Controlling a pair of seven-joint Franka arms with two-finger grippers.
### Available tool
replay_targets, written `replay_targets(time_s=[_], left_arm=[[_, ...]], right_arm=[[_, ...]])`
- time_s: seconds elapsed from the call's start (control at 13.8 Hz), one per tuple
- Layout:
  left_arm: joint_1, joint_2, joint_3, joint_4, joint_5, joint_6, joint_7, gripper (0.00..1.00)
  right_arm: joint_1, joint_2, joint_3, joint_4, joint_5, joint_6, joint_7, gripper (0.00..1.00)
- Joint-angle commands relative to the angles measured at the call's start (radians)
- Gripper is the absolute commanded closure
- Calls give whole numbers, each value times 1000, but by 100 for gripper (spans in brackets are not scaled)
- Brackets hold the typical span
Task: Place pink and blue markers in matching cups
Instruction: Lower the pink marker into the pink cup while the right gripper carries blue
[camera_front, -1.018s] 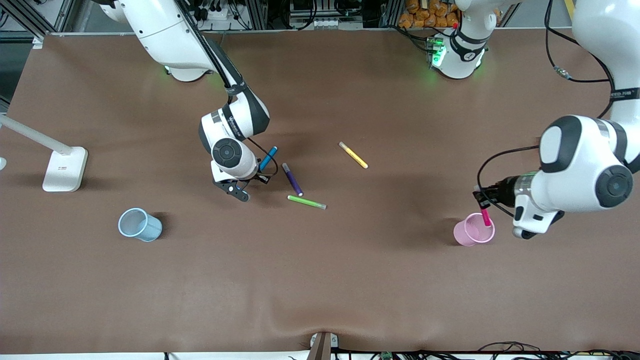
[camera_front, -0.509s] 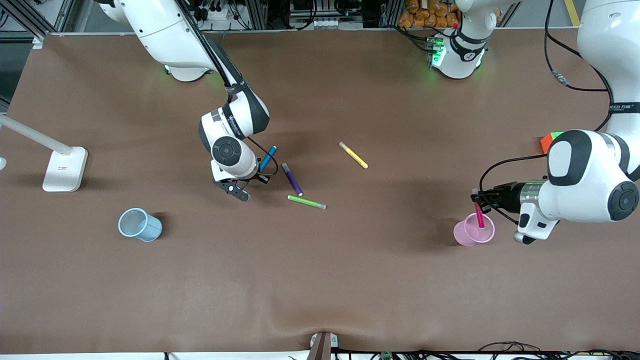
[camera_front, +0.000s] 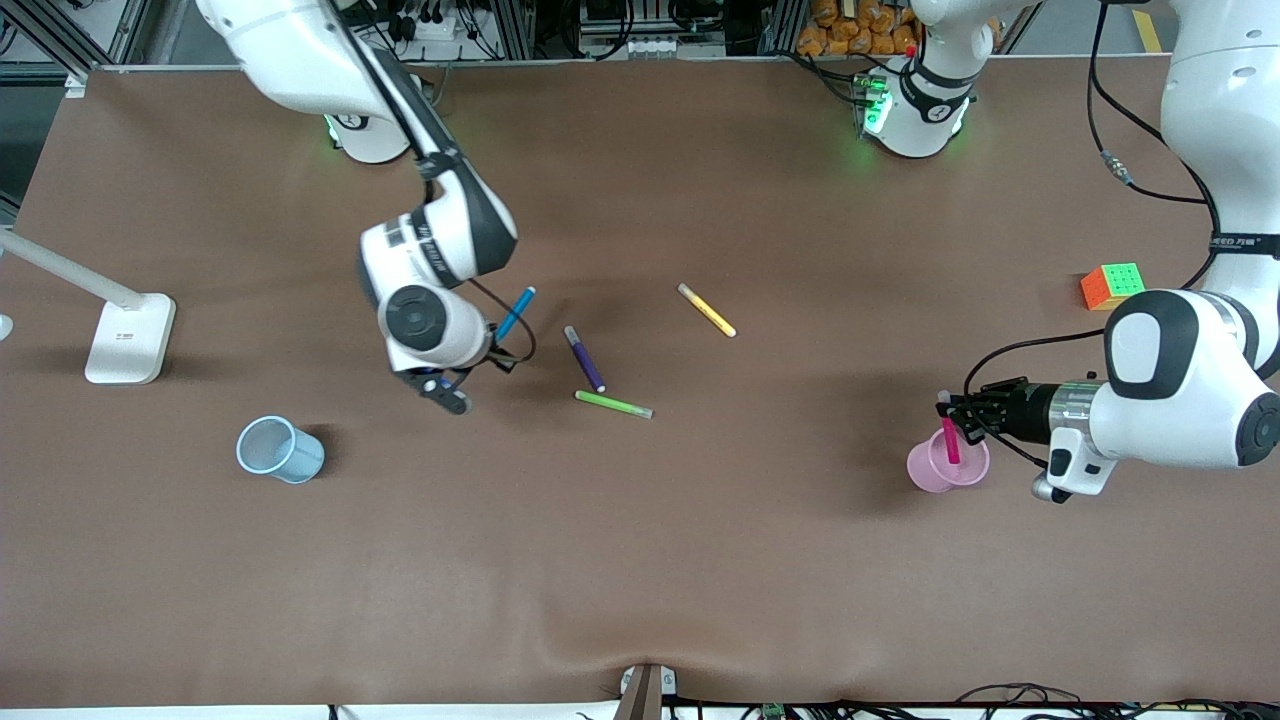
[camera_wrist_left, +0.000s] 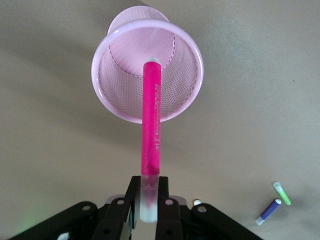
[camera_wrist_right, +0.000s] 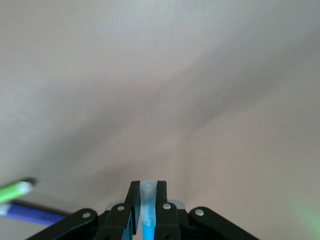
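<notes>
Brown table (camera_front: 700, 560): left gripper (camera_wrist_left: 149, 200) pinches the pink marker (camera_wrist_left: 152, 130), tip inside the pink cup (camera_wrist_left: 107, 85). Right gripper (camera_wrist_right: 145, 202) clamps the blue marker (camera_front: 515, 313), seemingly lifted off the table.

Purple pen (camera_front: 585, 359) on table (camera_front: 640, 560) mid-width, pointing 11 to 5 o'clock. Green pen (camera_front: 613, 404) just at its 5 o'clock end, lying 9 to 3, tips nearly touching. Yellow pen (camera_front: 707, 310) at 2 o'clock from purple pen, apart. Rubik's cube (camera_front: 1112, 285) at left arm's end. White lamp base (camera_front: 130, 338) at right arm's end.
</notes>
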Motion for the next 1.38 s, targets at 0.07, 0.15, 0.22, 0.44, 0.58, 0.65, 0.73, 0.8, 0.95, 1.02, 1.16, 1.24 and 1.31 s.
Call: replay_targets(time_s=[0.07, 0.15, 0.22, 0.44, 0.58, 0.65, 0.73, 0.8, 0.95, 1.02, 1.16, 1.24, 1.31], left_arm=[[23, 21, -5, 25, -70, -7, 3, 69], [32, 21, -6, 25, -75, -7, 5, 38], [34, 17, -6, 25, -73, -7, 3, 0], [35, -13, -6, 39, -62, -10, -4, 0], [38, -57, -8, 58, -38, -18, 6, 0], [37, -87, -14, 59, -4, -18, 15, 0], [32, -113, -17, 59, 34, -18, 25, 0], [31, -139, -19, 61, 66, -18, 28, 0], [26, -194, -20, 59, 129, -18, 67, 0], [25, -215, -22, 59, 160, -19, 86, 0], [25, -271, -23, 59, 221, -19, 142, 0], [25, -294, -23, 58, 255, -28, 188, 0], [25, -315, -23, 59, 273, -57, 219, 0]], right_arm=[[-27, -2, -31, 141, -129, -49, -8, 100], [-39, -1, -31, 166, -181, -43, -12, 100], [-57, -1, -31, 192, -220, -43, -26, 100], [-125, -1, -31, 260, -266, -45, -165, 100], [-187, 5, -31, 298, -337, -40, -306, 100], [-209, 5, -31, 304, -373, -38, -339, 100], [-233, 7, -31, 306, -412, -20, -353, 100], [-252, 7, -31, 304, -456, 33, -373, 100], [-275, 16, -29, 295, -509, 86, -402, 100], [-275, 31, -31, 294, -516, 99, -400, 100], [-287, 36, -31, 257, -570, 188, -400, 100], [-310, 38, -31, 214, -613, 263, -400, 100], [-338, 38, -31, 174, -630, 341, -400, 100]])
